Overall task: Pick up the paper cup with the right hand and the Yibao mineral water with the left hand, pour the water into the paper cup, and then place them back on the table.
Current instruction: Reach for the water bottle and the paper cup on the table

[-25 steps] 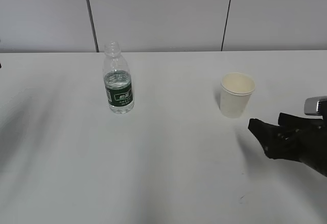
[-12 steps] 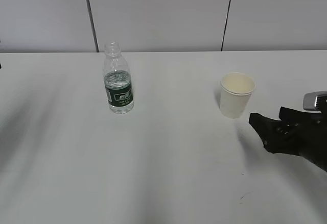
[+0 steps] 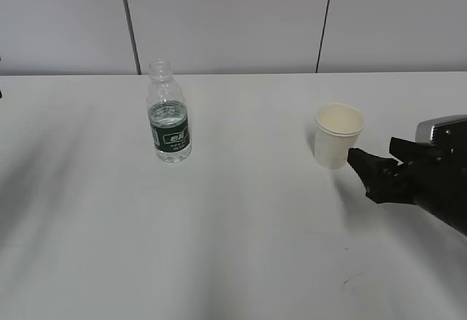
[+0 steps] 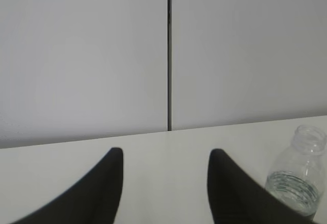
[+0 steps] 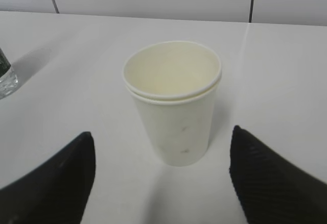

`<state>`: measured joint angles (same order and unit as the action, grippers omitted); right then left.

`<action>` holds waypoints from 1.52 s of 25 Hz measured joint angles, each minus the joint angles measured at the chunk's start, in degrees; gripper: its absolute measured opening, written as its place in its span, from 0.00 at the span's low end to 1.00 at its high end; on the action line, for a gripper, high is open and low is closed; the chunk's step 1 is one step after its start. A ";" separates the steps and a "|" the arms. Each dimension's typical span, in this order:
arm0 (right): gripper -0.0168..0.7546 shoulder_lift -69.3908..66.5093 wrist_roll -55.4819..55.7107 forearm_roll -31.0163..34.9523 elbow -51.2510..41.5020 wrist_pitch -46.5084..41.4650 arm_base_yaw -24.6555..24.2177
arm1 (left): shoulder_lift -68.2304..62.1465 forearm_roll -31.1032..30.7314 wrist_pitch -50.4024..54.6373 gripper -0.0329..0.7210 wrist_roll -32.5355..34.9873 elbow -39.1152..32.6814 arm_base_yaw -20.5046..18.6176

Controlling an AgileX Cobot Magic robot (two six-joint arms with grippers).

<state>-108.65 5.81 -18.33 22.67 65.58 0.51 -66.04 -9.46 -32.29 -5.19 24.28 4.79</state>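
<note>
The paper cup [image 3: 338,136] stands upright and empty on the white table [image 3: 241,225], right of centre. My right gripper [image 3: 373,152] is open just to its right, low over the table; in the right wrist view the cup [image 5: 173,106] stands a little beyond and between the spread fingers of the gripper [image 5: 162,134], untouched. The Yibao mineral water [image 3: 169,116] stands upright at left of centre, capless, with a green label. My left gripper [image 4: 166,155] is open and empty, and the bottle [image 4: 299,175] shows beyond its right finger. The left arm is outside the exterior view.
A grey panelled wall [image 3: 233,21] runs along the table's far edge. The base of the bottle [image 5: 5,78] shows at the left edge of the right wrist view. A tiny dark speck [image 3: 345,283] lies near the front right.
My right gripper has moved up and left in the exterior view, closing in on the paper cup. Bottle and cup have not moved.
</note>
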 joint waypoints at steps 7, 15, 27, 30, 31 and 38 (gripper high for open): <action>0.75 -2.15 0.00 -6.79 3.80 0.09 0.00 | 0.00 0.00 0.00 0.50 0.00 0.00 0.00; 0.66 -2.15 0.00 -4.18 3.90 0.09 0.00 | 0.00 0.00 0.00 0.50 0.00 0.00 0.00; 0.63 -2.15 -0.11 -0.41 3.90 0.09 0.00 | 0.00 0.00 0.00 0.50 0.00 0.00 0.00; 0.76 -2.15 -0.11 0.55 3.90 0.09 0.00 | 0.00 0.00 0.00 0.50 0.00 0.00 0.00; 0.82 -2.15 -0.11 1.35 3.90 0.09 0.00 | 0.00 0.00 0.00 0.50 0.00 0.00 0.00; 0.89 -2.34 -0.11 3.77 3.93 0.09 0.00 | 0.00 0.00 0.00 0.49 0.00 0.00 0.00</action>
<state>-110.99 5.70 -14.56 26.60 65.67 0.51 -66.04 -9.46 -32.29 -5.19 24.28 4.79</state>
